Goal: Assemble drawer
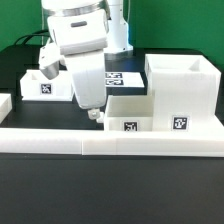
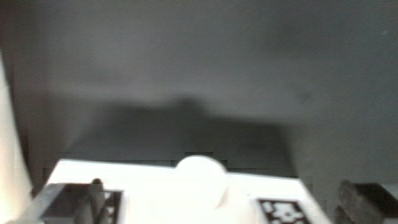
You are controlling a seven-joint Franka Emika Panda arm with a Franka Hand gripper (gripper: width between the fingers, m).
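Early stage, nothing joined yet. Drawer in three loose pieces on the desk [image 1: 20,190]. Gripper [image 1: 95,113] pointed down with jaws spread wide and nothing pinched. In the wrist view both fingers [image 2: 80,200] stood well apart from the knob [image 2: 201,178] between them.

- First tray [image 1: 145,112]: just to the exterior view's right of the gripper, open top, empty. The gripper sat over its knob end.
- Casing [image 1: 190,95]: on the exterior view's right of the gripper, just beside the first tray. It was upright and looked hollow, with no tray in it.
- Second tray [image 1: 30,88]: on the exterior view's left of the gripper, apart from it and from the casing.
- Marker board [image 1: 125,76]: flat on the desk beyond the gripper.
- Low wall [image 1: 110,143]: ran along the near side of the gripper, in front of the first tray and casing.

Done: by my read only the approach to the first tray. Left: grasp it, seat it in the casing, then the same for the second tray. Whether the casing's opening faced the trays, cannot tell.

Labels: no brand and no readable writing. Only black-and-white square tags: casing tag [image 1: 180,124], first tray tag [image 1: 131,126], second tray tag [image 1: 45,88], plus several on the marker board. Patterns were too small and blurred to decode.
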